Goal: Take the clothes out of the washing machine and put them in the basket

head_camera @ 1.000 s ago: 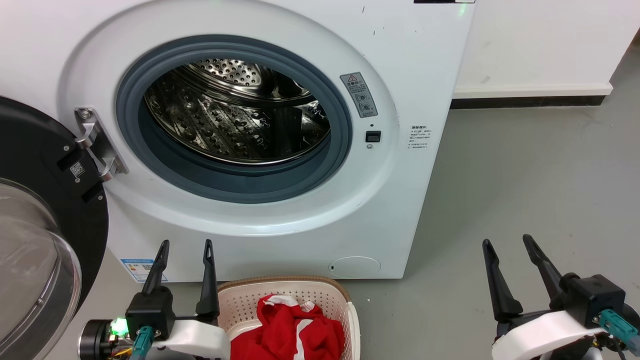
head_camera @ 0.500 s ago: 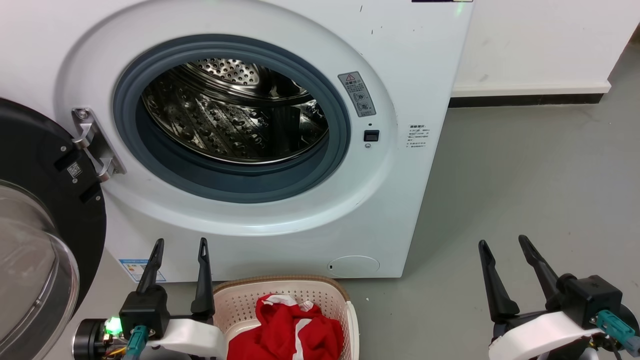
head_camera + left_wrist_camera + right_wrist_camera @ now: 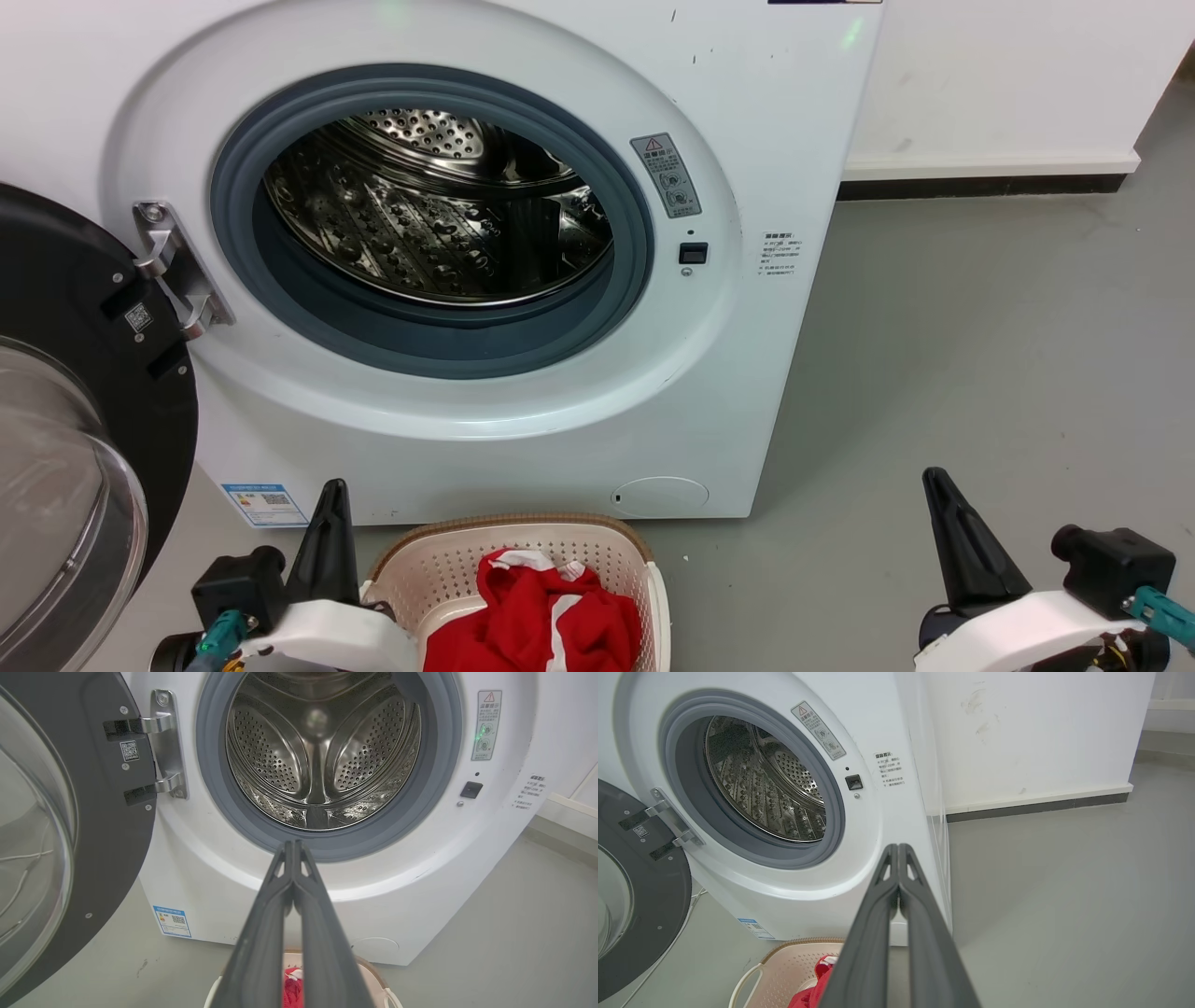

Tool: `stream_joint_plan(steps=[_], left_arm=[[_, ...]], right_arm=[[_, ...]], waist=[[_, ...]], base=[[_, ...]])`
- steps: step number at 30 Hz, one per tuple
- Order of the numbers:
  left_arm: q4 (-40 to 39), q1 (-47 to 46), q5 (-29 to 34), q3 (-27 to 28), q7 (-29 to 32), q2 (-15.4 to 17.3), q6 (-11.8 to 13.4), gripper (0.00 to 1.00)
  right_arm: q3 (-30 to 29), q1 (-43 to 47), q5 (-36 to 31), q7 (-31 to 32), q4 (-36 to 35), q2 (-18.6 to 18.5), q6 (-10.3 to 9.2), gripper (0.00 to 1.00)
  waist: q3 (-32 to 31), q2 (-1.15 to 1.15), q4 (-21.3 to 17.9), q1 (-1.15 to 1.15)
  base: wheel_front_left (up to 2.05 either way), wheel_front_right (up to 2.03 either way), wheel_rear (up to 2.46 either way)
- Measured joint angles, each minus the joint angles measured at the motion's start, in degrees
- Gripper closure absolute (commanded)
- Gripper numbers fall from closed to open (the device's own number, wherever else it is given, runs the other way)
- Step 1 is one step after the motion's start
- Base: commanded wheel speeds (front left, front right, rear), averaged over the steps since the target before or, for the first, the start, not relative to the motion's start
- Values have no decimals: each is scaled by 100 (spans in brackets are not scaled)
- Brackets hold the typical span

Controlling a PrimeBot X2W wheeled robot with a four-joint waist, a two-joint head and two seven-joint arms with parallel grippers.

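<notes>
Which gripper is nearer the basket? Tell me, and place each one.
Left. The left gripper sits close beside the basket, at its left rim. The right gripper is well off to the basket's right, with grey floor between them.

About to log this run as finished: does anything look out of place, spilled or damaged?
Nothing stands out. The clothes lie inside the basket, the drum of the washing machine shows no fabric, and its door hangs open.

The washing machine [image 3: 775,140] is smooth and white, its drum [image 3: 420,243] shiny metal. The basket [image 3: 439,571] is plastic. The clothes [image 3: 541,627] are soft cloth.
</notes>
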Motion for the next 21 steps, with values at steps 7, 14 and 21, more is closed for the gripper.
stream_joint_plan(steps=[7, 14, 21], left_arm=[[83, -82, -747, 120, 160, -24, -105, 100], [148, -113, -1438, 209, 309, -53, -205, 100], [205, -208, -2078, 307, 445, -96, -310, 100]], right_arm=[[-16, -66, 797, 32, 166, -35, 0, 100], [-45, -192, 1515, 56, 294, -64, 0, 100], [-85, -287, 2167, 92, 425, -94, -1, 100]], waist=[[4, 0, 3, 0], [7, 0, 5, 0], [11, 0, 8, 0]], base=[[0, 0, 0], [0, 0, 0], [0, 0, 0]])
